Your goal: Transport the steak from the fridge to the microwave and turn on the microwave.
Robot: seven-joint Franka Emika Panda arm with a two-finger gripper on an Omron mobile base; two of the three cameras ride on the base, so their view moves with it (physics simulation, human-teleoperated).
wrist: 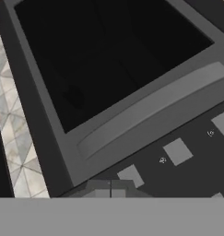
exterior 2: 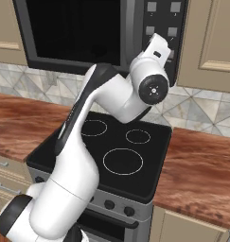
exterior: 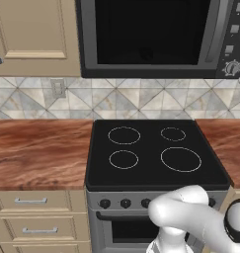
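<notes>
Closed jaws at microwave (wrist: 132, 92) button panel (wrist: 187, 152).

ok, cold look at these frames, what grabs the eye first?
The white arm rearing up over the black four-ring stove, its shut gripper right at the microwave's button panel. Then the closed, dark microwave door with its curved grey handle, mounted above the stove.

Black microwave (exterior: 156, 37) above the stove, door shut, grey handle, right-side buttons
</notes>
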